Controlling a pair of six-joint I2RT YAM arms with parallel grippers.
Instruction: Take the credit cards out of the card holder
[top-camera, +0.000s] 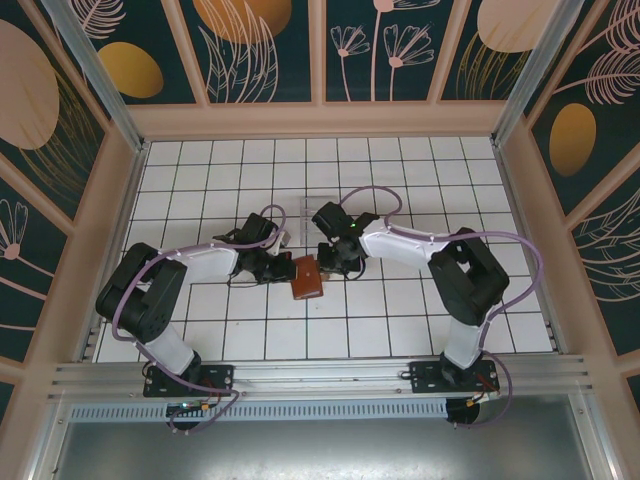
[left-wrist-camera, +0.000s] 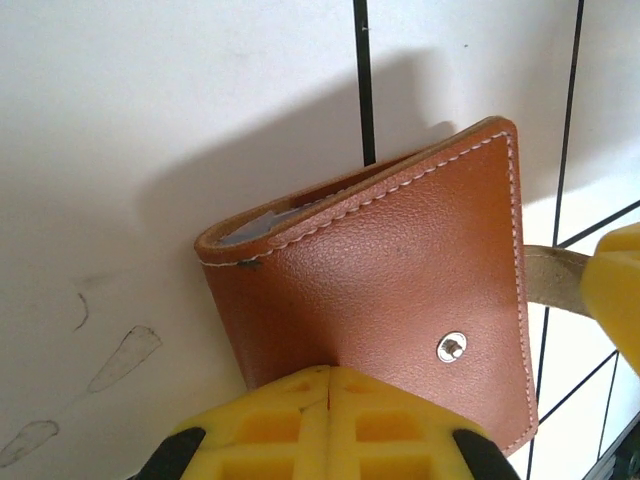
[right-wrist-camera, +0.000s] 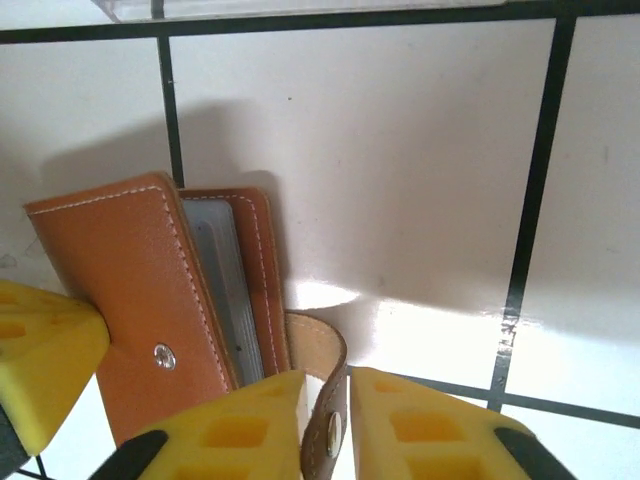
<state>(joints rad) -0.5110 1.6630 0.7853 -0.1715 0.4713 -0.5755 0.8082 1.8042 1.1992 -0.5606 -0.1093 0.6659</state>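
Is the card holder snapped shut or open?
Unsnapped: on the card holder, the tab hangs loose in the right pincer; covers ajar.

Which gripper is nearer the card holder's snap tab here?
Right. The right gripper has its fingers on either side of the snap tab; the left gripper pinches the card holder at another edge of its cover, clear of the tab.

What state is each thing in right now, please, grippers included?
card holder: partly open, covers apart, grey-blue inside showing.
snap tab: unsnapped, sticking out past the cover.
left gripper: shut on the card holder's cover edge.
right gripper: closing on the snap tab.
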